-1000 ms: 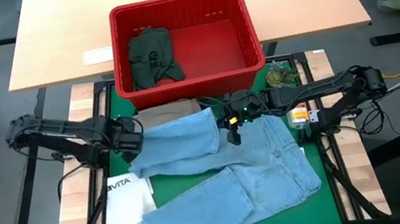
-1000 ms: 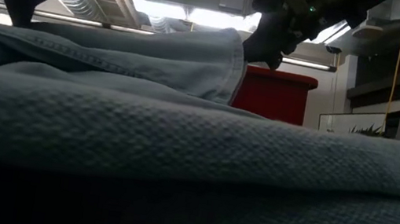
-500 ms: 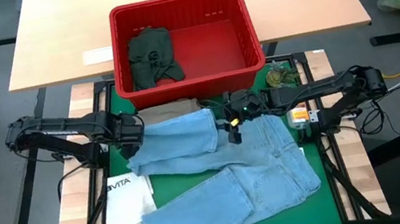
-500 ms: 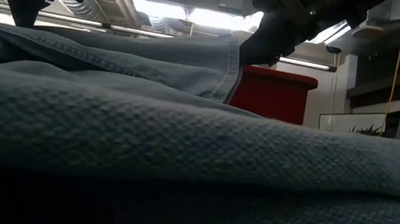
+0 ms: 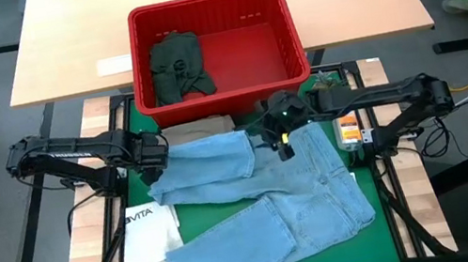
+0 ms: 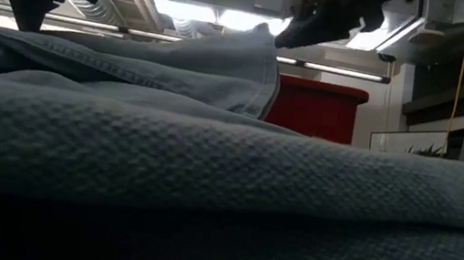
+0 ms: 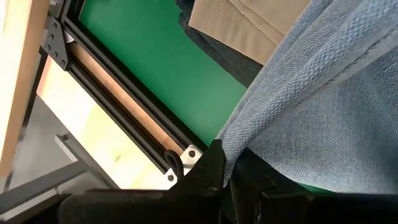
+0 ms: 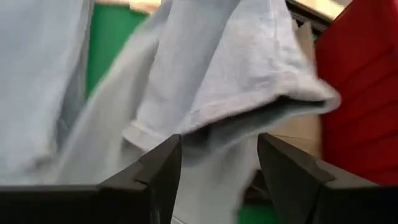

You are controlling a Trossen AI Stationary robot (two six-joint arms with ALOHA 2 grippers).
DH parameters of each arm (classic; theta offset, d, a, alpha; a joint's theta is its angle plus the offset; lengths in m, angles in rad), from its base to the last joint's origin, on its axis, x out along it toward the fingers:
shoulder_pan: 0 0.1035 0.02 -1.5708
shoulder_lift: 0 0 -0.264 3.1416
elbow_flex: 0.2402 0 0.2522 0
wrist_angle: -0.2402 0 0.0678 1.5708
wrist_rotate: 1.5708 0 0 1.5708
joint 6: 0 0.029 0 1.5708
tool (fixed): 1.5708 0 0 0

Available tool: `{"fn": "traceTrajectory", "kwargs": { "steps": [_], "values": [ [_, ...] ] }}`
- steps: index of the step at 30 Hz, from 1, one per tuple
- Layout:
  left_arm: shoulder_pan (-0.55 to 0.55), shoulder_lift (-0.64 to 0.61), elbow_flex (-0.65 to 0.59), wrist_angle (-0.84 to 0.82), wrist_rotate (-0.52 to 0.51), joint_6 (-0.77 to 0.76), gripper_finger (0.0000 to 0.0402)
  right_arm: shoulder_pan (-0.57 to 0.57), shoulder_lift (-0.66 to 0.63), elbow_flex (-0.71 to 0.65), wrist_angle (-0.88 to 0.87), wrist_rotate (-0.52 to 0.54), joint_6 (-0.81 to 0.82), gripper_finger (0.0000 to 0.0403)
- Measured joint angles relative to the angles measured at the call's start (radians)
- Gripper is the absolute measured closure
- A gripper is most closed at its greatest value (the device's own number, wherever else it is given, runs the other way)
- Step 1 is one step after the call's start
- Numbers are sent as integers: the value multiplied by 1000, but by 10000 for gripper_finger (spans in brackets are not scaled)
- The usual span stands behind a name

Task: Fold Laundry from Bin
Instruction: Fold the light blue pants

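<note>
Denim light blue jeans (image 5: pixel 263 188) pinched in left gripper (image 5: pixel 154 156) jaws; right gripper (image 5: pixel 281 137) jaws spread.

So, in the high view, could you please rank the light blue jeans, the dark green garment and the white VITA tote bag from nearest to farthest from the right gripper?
From the right gripper:
1. Light blue jeans: directly beneath it, on the green mat.
2. Dark green garment: inside the red bin's left end, up and left.
3. White VITA tote bag: at the mat's lower left, beyond the left gripper.
</note>
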Motion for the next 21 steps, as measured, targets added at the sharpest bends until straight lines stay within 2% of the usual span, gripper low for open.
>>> {"fn": "traceTrajectory", "kwargs": {
  "steps": [3,5,10,12,14,21],
  "values": [
    [0,0,0,2,0,0,393,0,0,98,-166,84,-128,192],
    [0,0,0,3,0,-1,393,0,0,151,-241,128,-142,191],
    [0,0,0,8,1,-1,393,58,0,162,-285,84,-146,191],
    [0,0,0,8,1,-2,393,110,7,144,-272,86,-170,191],
    [0,0,0,9,1,-2,393,162,14,115,-235,130,-203,191],
    [0,0,0,14,2,-3,393,312,62,-44,39,379,-347,191]
  ]
}}
